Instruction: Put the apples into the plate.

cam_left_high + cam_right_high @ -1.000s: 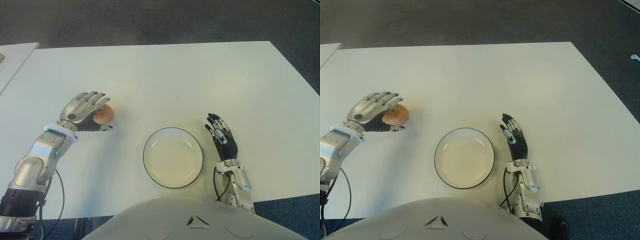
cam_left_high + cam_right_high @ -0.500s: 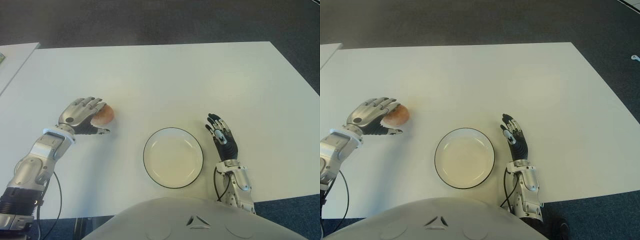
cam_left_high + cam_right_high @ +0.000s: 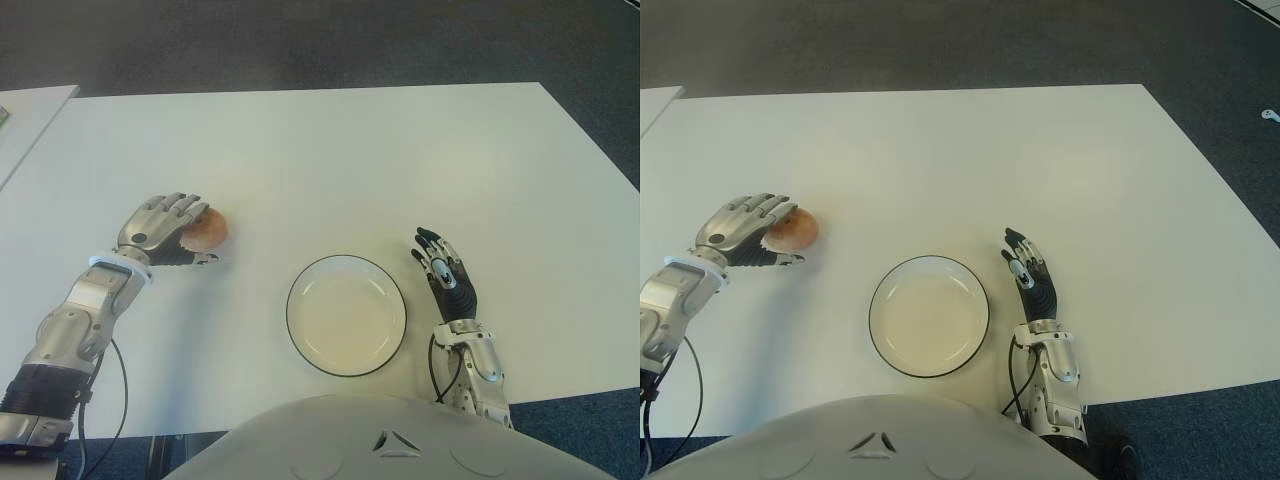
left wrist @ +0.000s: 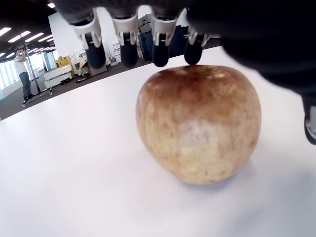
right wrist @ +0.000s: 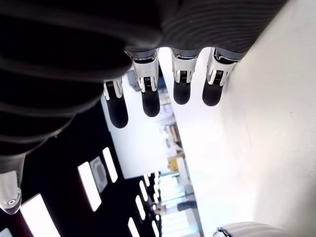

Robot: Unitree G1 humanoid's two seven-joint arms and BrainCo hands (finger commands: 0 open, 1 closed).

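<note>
The left hand [image 3: 160, 228] is arching over a russet apple [image 3: 209, 229] that is sitting on the white table [image 3: 330, 150], well to the left of the black-rimmed plate [image 3: 346, 315] — its fingertips [image 4: 159, 53] are hovering at the fruit's top, not yet clamped around it. The right hand [image 3: 445, 280] is showing just right of the plate, fingers extended and relaxed, holding nothing — the plate is lying bare.
</note>
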